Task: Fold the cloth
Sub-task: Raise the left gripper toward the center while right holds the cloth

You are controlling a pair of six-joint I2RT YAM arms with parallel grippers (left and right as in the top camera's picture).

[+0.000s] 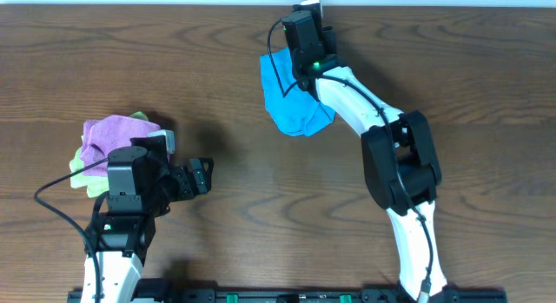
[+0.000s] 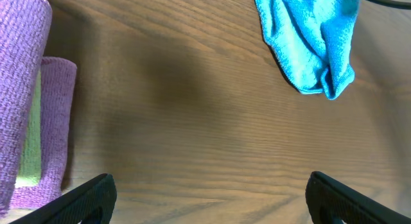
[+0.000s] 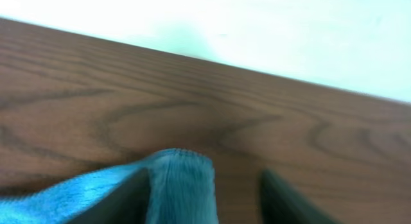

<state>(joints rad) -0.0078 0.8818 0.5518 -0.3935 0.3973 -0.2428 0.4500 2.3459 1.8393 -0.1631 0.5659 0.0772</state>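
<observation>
Two stand open: left pincer (image 2: pixel 210 185) wide over the bench (image 1: pixel 217 69), right pincer (image 3: pixel 205 185) half-spread astride the cloth (image 1: pixel 291 99) near the far edge.

The overhead camera looks straight down on the whole bench (image 1: pixel 261 207). The left wrist camera faces the cloth (image 1: pixel 282 103) from well apart, well above the wood. The right wrist camera sits close against the cloth, facing the bench edge beyond it. All three share the cloth.
</observation>
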